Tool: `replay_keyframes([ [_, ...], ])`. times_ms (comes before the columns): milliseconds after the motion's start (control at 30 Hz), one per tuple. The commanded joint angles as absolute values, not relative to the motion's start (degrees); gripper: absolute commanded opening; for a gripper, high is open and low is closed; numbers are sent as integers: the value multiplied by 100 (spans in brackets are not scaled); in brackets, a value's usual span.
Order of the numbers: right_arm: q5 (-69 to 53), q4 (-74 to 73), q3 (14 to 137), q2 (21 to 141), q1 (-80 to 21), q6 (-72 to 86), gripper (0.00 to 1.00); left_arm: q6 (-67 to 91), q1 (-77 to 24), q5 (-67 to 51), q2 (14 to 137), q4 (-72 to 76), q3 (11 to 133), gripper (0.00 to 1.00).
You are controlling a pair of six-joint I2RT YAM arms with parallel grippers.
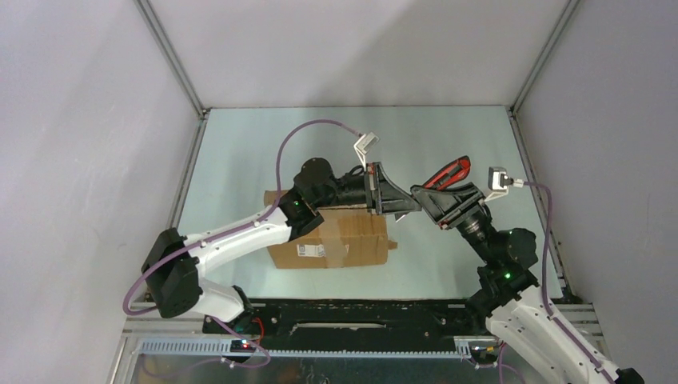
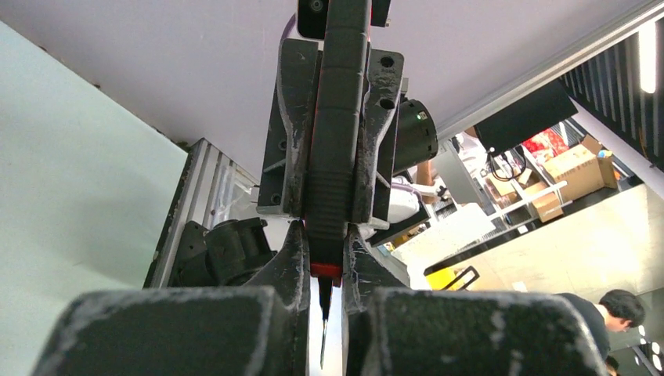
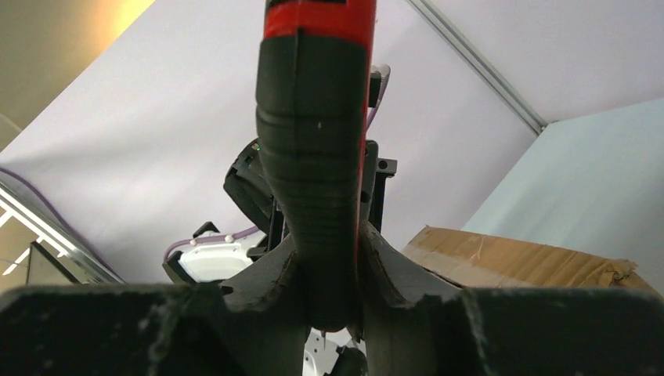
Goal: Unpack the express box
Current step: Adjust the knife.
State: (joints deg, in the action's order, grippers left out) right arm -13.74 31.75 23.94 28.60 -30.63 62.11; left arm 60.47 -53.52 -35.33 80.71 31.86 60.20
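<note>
over the pale table (image 1: 240, 160) between grey walls (image 1: 80, 120), left hand (image 2: 325, 286) and right hand (image 3: 325, 274) clamp the knife (image 3: 313, 117).

Right claw (image 3: 326, 270) pinching black-red utility knife (image 3: 313, 149) by handle; express box (image 3: 517, 260) behind, lower right.

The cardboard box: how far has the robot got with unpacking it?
Early days. Done: the utility knife is off the table, its blade out. In hand: the left gripper and right gripper both grip the knife in the air near the express box. Left: the tape looks uncut and the flaps seem shut, so cutting, opening and emptying remain.
</note>
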Motion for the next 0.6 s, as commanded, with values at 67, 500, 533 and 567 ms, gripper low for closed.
replay_keyframes([
  [67, -1307, 3428, 2424, 2982, -3133, 6104, 31, 5909, -5422, -3732, 7954, 3080, 6392, 0],
  [500, -1002, 3128, 2281, 2763, -3171, 6064, 0, 5290, -5404, -3332, 7819, 1833, 6574, 45],
  [533, -902, 2884, 2286, 2639, -3097, 6063, 0, 4970, -5368, -3270, 7745, 1255, 6697, 53],
  [567, -814, 2606, 2283, 2518, -2980, 6108, 0, 4627, -5312, -3218, 7658, 674, 6854, 59],
])
